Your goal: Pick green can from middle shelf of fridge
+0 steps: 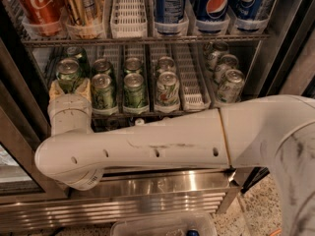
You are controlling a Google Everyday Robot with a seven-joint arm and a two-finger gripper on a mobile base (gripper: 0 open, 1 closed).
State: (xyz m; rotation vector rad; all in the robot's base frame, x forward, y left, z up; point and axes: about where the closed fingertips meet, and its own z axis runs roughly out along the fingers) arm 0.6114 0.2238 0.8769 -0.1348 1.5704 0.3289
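Nearest, at 6 o'clock, the rim of a clear plastic bin (pixel 162 224) shows, and just beyond it the ribbed steel base of the fridge (pixel 162 198). The robot's white arm (pixel 147 144) comes in from 3 o'clock, crosses the fridge front and bends up at 8 o'clock into a cream wrist.

At about 9 o'clock the gripper (pixel 70 86) reaches into the leftmost lane of the middle shelf (pixel 190 80). Its fingers (pixel 55 89) are closed narrowly on the green can (pixel 69 73), one against each side of its lower half. The can is held upright just above the front of that lane, with its silver top showing.

Toward 3 o'clock from it, two more dark green cans (pixel 103 91) stand in the neighbouring lanes, then a paler white-and-green can (pixel 168 87), a bare white slotted tray, and pale cans (pixel 230 85) at 2 o'clock. More cans queue behind each front one.

Farthest, along 12 o'clock, the upper shelf carries a red cola can (pixel 37 4), a gold can (pixel 82 6), an empty white tray (pixel 129 9) and blue cans (pixel 212 4).
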